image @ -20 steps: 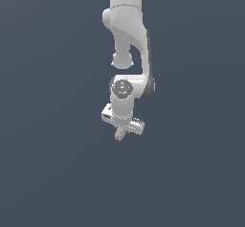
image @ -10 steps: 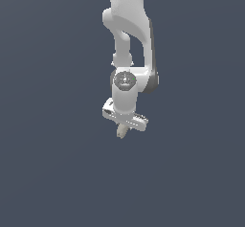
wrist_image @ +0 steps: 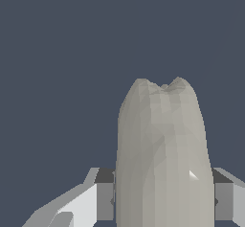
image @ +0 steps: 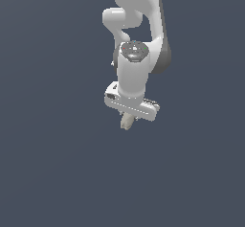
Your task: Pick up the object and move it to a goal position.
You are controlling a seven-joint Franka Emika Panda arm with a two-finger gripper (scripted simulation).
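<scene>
The object (image: 126, 121) is a small beige-grey elongated lump. In the exterior view it sticks out below the white gripper (image: 129, 118), held between the jaws. In the wrist view the object (wrist_image: 162, 159) fills the middle, upright between the two fingers (wrist_image: 104, 195), which press on its sides. The gripper is shut on the object and holds it in the air. The white arm (image: 136, 44) rises above it, tilted toward the exterior view's right.
The background is a plain dark blue-grey surface (image: 48, 149) with no other objects in view.
The arm has lifted and swung a little toward the exterior view's right, carrying the object with it. The hand has tilted more.
</scene>
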